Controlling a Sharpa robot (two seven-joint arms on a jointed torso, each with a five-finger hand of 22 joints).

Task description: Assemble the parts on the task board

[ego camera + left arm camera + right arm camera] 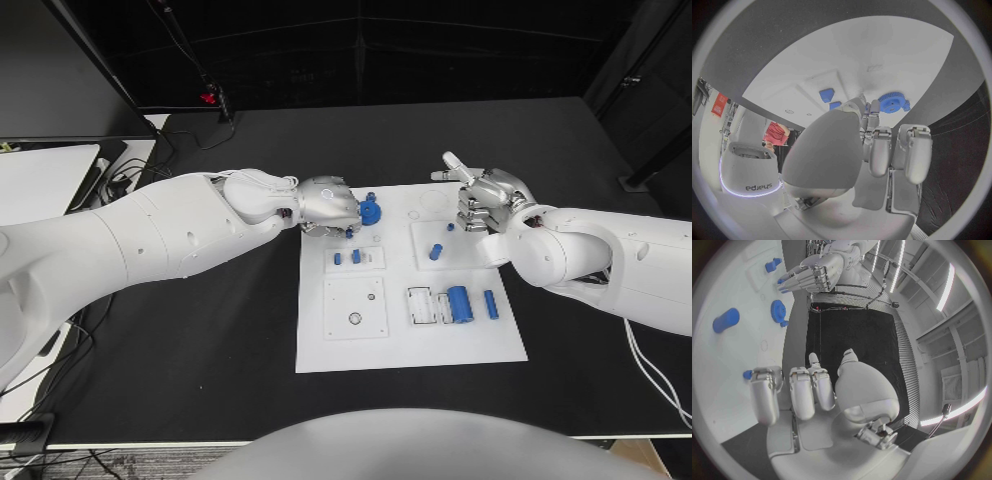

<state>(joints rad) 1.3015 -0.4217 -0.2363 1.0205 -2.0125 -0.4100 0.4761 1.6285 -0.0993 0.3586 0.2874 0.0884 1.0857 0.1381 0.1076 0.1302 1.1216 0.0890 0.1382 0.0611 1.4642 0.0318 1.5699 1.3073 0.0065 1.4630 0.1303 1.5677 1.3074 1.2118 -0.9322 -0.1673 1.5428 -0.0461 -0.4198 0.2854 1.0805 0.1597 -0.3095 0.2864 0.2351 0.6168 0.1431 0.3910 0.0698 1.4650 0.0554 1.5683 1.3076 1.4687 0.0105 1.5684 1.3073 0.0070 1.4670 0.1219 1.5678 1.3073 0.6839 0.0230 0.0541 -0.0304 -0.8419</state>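
White task board [408, 345] at the table's [188, 340] centre, assembly partly done, as far as I can judge.
A blue gear [371, 211] sits at the board's 11 o'clock beside the left hand [326, 205], fingers curled, holding a small blue part. Loose blue cylinders [460, 303] lie at 4 o'clock. The right hand [488, 197] hovers at 1 o'clock, fingers curled, empty.

Even, cool overhead light; sharp head view, warped wrist views.

From the head camera the task board [410, 330] glows bright white against the matt black bench [216, 370], with only soft, short shadows under the blue parts. Both wrist views are fisheye circles in dark frames: straight edges bow strongly toward the rim. Ceiling light strips [948, 285] flare white in the right wrist view. The close silver fingers [879, 150] look slightly soft.
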